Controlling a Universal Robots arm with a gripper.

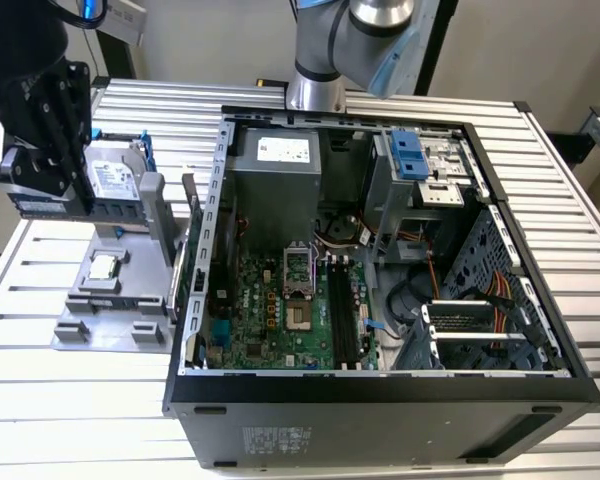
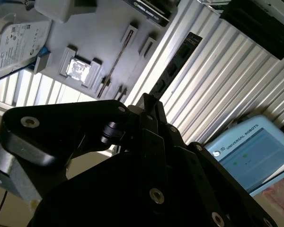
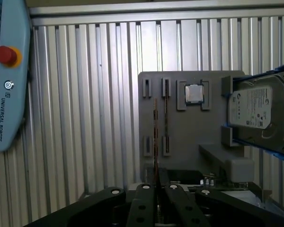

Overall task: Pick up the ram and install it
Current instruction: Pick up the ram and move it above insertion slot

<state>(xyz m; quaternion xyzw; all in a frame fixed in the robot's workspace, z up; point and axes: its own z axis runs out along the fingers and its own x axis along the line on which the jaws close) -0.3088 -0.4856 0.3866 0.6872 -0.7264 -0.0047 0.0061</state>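
Checking grip first: you've got the gripper (image 3: 156, 187) closed on the ram (image 2: 180, 61), w/ the fingers pinched together and the stick clamped between them in both wrist views. The ram is clear of its holder and held in the air over the grey fixture tray (image 1: 130, 300).

Axis: in the second wrist view the stick runs straight out from the fingertips, flat face and chip row showing. In the first wrist view it reads edge-on as a thin line, approx. parallel to the slot rails on the tray below. My judgement is that the long axis is about level and crosswise to the fingers.

Beneath, the hard drive (image 3: 258, 116) and processor (image 3: 195, 93) sit on the tray, apart from the ram.

Pose: the gripper hangs at upper left of the exterior frame, fingers pointing down at the tray. The arm base (image 1: 315, 60) stands top centre, behind the case.

Farther off, the open PC case (image 1: 380, 420) fills centre and right of the exterior frame. The memory slots (image 1: 342, 315) lie on the motherboard at lower centre as long black strips running bottom-to-top in that frame. They are well apart from the ram, toward the exterior view's right, w/ the case's side wall standing between. Slots look vacant, but I can't confirm that.
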